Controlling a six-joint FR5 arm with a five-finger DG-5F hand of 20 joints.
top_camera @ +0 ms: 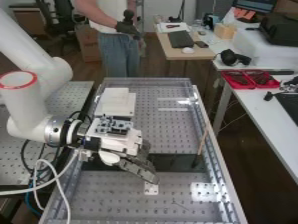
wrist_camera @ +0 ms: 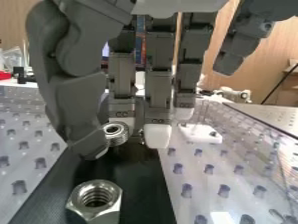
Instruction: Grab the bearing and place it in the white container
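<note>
Bearing (wrist_camera: 116,132) pinched between the hand's (top_camera: 138,166) thumb (wrist_camera: 78,107) and a fingertip, over the black strip (wrist_camera: 143,187); the other fingers (wrist_camera: 158,82) hang nearly straight beside it; a nut (wrist_camera: 95,199) rests on the strip, near the bearing; a white plate (wrist_camera: 201,134) lies beside the strip on the bench (top_camera: 110,200); on the strip's other side, well apart from the fingertips, sits a white box (top_camera: 114,101).

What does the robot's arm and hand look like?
The arm is smooth, rounded and white, like fat tubes. It has a red ring on one joint and a silver-and-black collar near the hand. The hand's chunky fingers are dark grey, with pale tips.
</note>
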